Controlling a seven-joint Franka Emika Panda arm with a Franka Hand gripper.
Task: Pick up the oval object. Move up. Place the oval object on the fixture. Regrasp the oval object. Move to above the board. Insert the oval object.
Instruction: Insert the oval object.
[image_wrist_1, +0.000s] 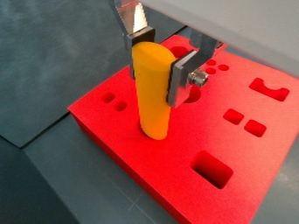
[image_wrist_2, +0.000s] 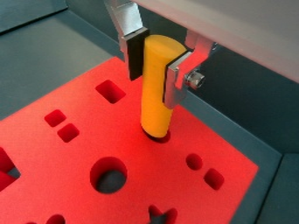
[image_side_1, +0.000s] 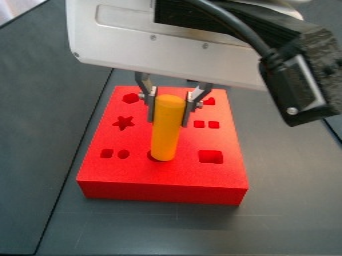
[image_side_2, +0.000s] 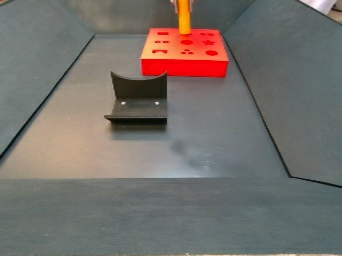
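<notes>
**Peg held upright over its hole in the board**

In a wrist view, the oval object (image_wrist_1: 152, 92) is seen pinched near its upper end between the flat silver fingers (image_wrist_1: 184, 74) of the end effector (image_wrist_1: 159, 54). Its long axis runs straight down from the end effector, and its rounded lower end is just over the surface of the board (image_wrist_1: 140, 149).

In a wrist view from the opposite side, the oval object (image_wrist_2: 158, 87) is again clamped between the two plates of the end effector (image_wrist_2: 156, 54), and its lower tip appears just over a dark opening of the board (image_wrist_2: 70, 166), between a round hole and small square holes. The peg is judged vertical, so the remaining move is a straight descent along its axis.

In a side view, the oval object (image_side_1: 166, 127) hangs directly below the end effector (image_side_1: 167, 100), over the middle of the row of holes at the board's near edge.

In a side view of the whole worktop, the board (image_side_2: 187, 62) lies near the far edge, with the oval object (image_side_2: 183, 16) held upright over it. The fixture (image_side_2: 136, 98) stands empty, well apart, nearer the worktop's left side.
</notes>
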